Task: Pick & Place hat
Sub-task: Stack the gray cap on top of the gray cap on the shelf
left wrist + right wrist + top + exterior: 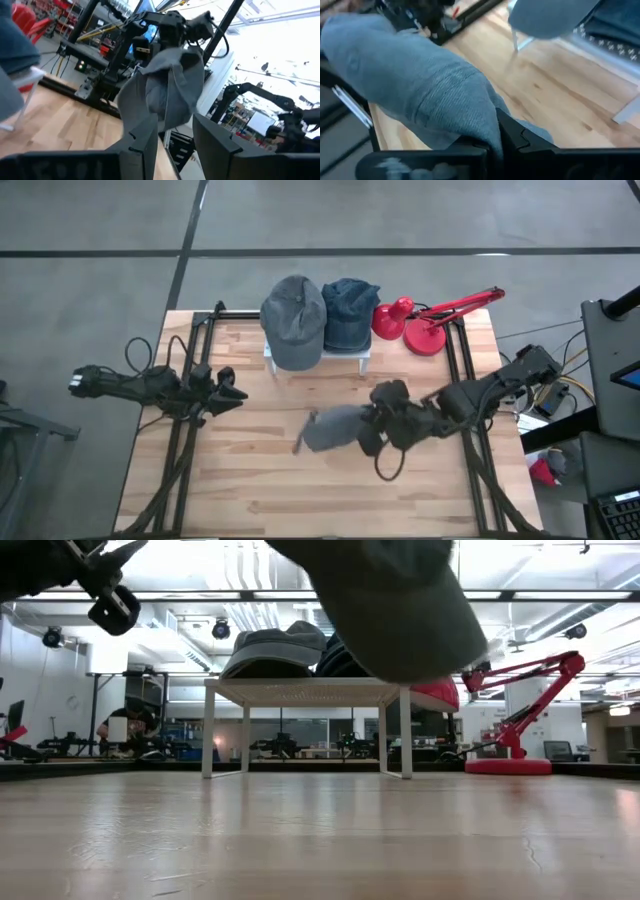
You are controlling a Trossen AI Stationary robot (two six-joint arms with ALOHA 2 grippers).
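Note:
A grey hat (335, 428) hangs in my right gripper (374, 426) over the middle of the table; in the low view the grey hat (400, 595) is well above the wood. At the far edge a white stand (318, 360) carries a second grey cap (293, 320) and a denim cap (348, 312), both resting crown up on its top. My left gripper (232, 393) waits open at the table's left side, pointing toward the held hat (165, 85), and touches nothing. My right gripper is shut on the grey hat's cloth at the end nearest the arm (487, 131), pinched between the two fingers (520, 140). It comes from the table's right side, slanting down. The hat is lifted clear and droops past the fingertips toward the table's left.
A red desk lamp (425, 320) stands at the far right corner next to the stand. Black frame rails (470, 410) run along the left and right sides of the table. Bare wood (300, 490) lies between the held hat and the near edge.

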